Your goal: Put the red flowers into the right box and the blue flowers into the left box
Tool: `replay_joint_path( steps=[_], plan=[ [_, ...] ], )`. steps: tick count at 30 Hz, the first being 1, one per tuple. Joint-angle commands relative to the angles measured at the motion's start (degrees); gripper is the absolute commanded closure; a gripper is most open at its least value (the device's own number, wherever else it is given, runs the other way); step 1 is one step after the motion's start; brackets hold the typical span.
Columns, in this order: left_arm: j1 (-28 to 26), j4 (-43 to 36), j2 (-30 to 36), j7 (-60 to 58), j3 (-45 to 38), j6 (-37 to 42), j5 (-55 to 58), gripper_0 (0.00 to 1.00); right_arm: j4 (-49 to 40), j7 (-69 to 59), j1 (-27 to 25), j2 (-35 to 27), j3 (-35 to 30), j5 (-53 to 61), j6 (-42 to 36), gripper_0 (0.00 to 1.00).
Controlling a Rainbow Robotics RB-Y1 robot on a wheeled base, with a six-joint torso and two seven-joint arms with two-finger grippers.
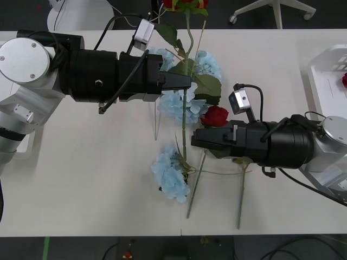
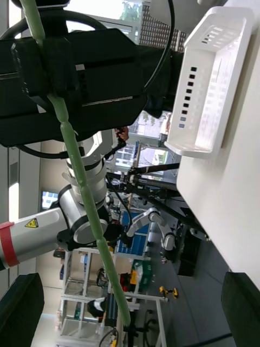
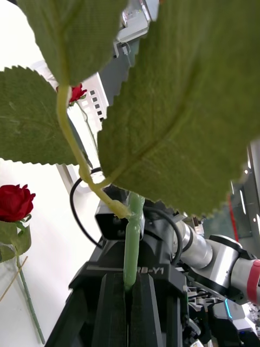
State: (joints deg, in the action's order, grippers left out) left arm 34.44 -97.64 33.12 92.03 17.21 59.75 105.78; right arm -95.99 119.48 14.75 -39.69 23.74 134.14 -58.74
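Observation:
My left gripper [image 1: 187, 81] [image 3: 130, 303] is shut on the green stem [image 3: 131, 244] of a red flower. That stem runs across the table to a red bloom [image 1: 184, 4] at the far edge. My right gripper [image 1: 195, 136] [image 2: 130, 303] is open, and the same stem [image 2: 86, 195] passes just in front of its fingertips. Another red flower [image 1: 215, 115] lies among the blue flowers [image 1: 171, 173] [image 1: 179, 105] at mid-table. The right box [image 1: 325, 70] [image 3: 100, 89] holds a red bloom [image 1: 345, 80]. The left box [image 2: 211, 81] stands beyond my left arm.
Loose green stems [image 1: 240, 200] [image 1: 195, 189] lie near the table's front edge. Broad leaves [image 3: 179, 108] hang close before the left wrist camera. A white chair base [image 1: 276, 11] stands on the floor behind the table.

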Motion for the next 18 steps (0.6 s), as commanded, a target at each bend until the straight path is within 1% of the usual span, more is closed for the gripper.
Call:
replay_joint_path(
  steps=[1, 10, 18],
  plan=[
    [1.4, -1.9, -0.3, 3.1, 0.0, -0.5, 0.8, 1.00, -1.9, -1.7, -0.8, 3.8, 2.2, -0.2, 1.2, 0.05],
    [1.4, -1.9, -0.3, 3.1, 0.0, -0.5, 0.8, 1.00, -1.9, -3.1, -0.2, 10.5, 2.5, -5.3, 3.6, 0.05],
    [1.4, -1.9, -0.3, 3.1, 0.0, -0.5, 0.8, 1.00, -1.9, -4.9, 0.5, 13.0, 2.6, -6.4, 6.0, 0.05]
  ],
)
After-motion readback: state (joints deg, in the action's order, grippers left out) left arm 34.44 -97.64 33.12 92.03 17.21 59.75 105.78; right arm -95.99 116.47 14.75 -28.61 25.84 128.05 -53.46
